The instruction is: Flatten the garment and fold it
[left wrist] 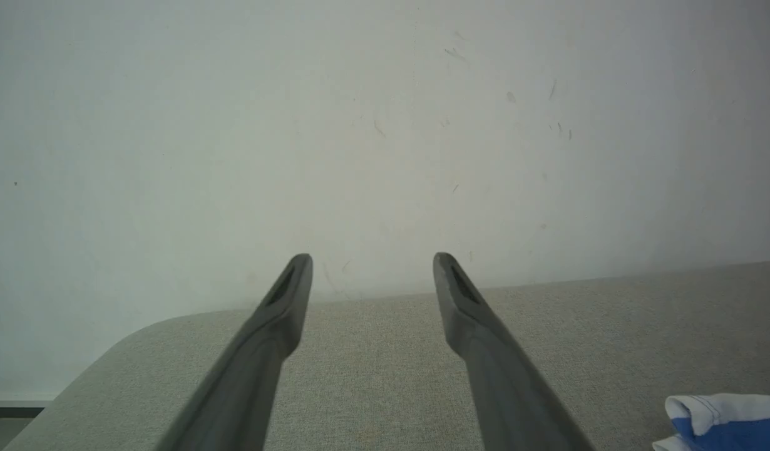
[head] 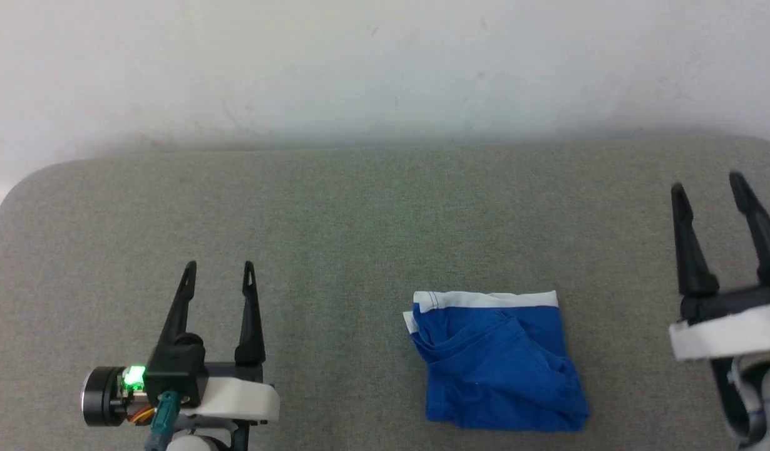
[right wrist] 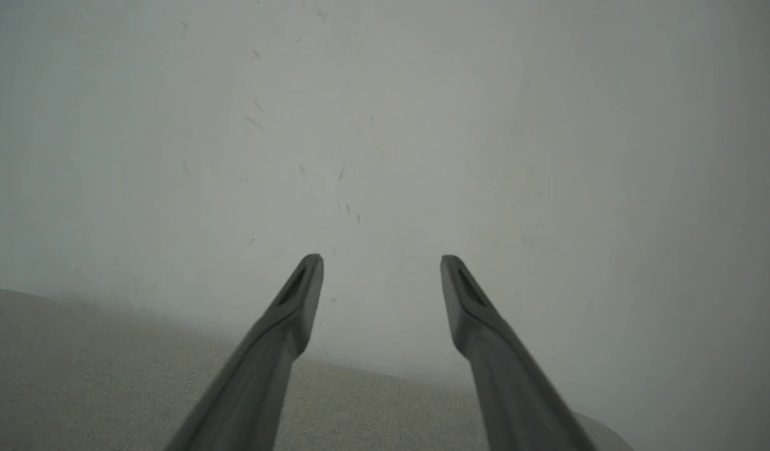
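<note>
Lying on the grey, cloth-covered bench point(head: 360, 219), the garment point(head: 501, 369) is a royal-blue bundle folded into a rough square, a little right of the middle of the head view and toward the near edge. A white band runs along its far edge, and a scrap of white turns out at the far left corner. Soft creases and one diagonal fold cross the top layer, and the near edge is slightly wavy. The left hand point(head: 220, 268) sits at the lower left of the head view, its two dark fingers spread wide with only bare bench between them, pointing toward the pale, scuffed wall point(head: 385, 62). A small green light glows on its wrist housing. It is well apart from the garment; in the left wrist view a white-and-blue corner of the cloth shows at the bottom right, clear of the fingers. The right hand point(head: 705, 183) stands at the right edge of the head view, fingers likewise spread and gripping nothing, well off to the garment's right. Its wrist view looks past the fingertips at the wall and the bench's far edge.
</note>
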Controlling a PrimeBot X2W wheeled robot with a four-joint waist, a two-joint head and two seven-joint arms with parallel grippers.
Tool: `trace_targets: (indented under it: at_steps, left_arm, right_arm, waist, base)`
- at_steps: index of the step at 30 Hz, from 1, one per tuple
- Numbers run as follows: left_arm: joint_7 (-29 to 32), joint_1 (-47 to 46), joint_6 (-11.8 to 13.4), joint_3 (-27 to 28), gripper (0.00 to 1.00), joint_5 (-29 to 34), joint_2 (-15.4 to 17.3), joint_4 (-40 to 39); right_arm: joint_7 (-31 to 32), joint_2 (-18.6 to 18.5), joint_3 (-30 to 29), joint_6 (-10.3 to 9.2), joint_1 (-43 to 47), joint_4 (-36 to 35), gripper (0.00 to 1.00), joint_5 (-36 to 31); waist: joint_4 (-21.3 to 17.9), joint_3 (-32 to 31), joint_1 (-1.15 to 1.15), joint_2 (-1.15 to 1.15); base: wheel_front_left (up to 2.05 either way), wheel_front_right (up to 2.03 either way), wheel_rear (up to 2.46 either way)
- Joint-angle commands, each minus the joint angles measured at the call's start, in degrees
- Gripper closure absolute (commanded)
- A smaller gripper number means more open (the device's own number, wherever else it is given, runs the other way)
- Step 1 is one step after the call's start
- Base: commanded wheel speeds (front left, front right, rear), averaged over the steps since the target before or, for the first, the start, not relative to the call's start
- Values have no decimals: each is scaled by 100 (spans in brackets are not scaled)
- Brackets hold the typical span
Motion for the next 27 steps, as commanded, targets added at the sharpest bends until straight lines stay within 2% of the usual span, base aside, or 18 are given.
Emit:
trace_targets:
  at_steps: [1, 4, 7, 13, 17, 20, 22, 24, 26, 27]
  left_arm:
    - [-26, -56, -48, 49, 0, -35, -33, -12]
    - [-26, -10, -109, 90, 0, -41, -62, 12]
    - [-26, 74, -155, 142, 0, -15, -67, -16]
    - [-26, 228, -174, 255, 0, 23, -102, -41]
    - [-26, 261, -183, 300, 0, 51, -129, -44]
    - [-26, 243, -201, 318, 0, 71, -143, -38]
    - [-26, 220, -215, 324, 0, 80, -153, -27]
    - [-26, 199, -224, 327, 0, 86, -167, -26]
    - [-26, 187, -232, 312, 0, 97, -185, -21]
    - [-26, 187, -232, 312, 0, 97, -185, -21]
  right_arm:
    - [-28, 284, -139, -12, 277, -223, 0, -110]
    - [-30, 775, -387, -12, 833, -466, 0, -227]
    - [-31, 1033, -545, -12, 1269, -579, 0, -278]
    - [-32, 1214, -616, -12, 1690, -721, 0, -324]
    - [-32, 1223, -589, -12, 1421, -908, 0, -332]
    - [-32, 992, -549, -12, 937, -1055, 0, -268]
    - [-7, 684, -429, -12, 574, -947, 0, -175]
    - [364, 271, -197, -12, 172, -773, 0, -52]
    - [1033, -118, 103, -12, -195, -618, 0, 244]
    - [1033, -118, 103, -12, -195, -618, 0, 244]
  waist:
    - [7, -8, 1, 0]
    - [28, -51, 1, 0]
    - [48, -99, 1, 0]
    - [71, -146, 1, 0]
    - [53, -152, 1, 0]
    - [45, -153, 1, 0]
    - [55, -154, 1, 0]
    - [70, -150, 1, 0]
    - [98, -149, 1, 0]
    - [98, -149, 1, 0]
  base:
    - [0, 0, 0]
    - [0, 0, 0]
    - [0, 0, 0]
    - [0, 0, 0]
    - [0, 0, 0]
    - [0, 0, 0]
    - [0, 0, 0]
    - [0, 0, 0]
    - [0, 0, 0]
    - [0, 0, 0]
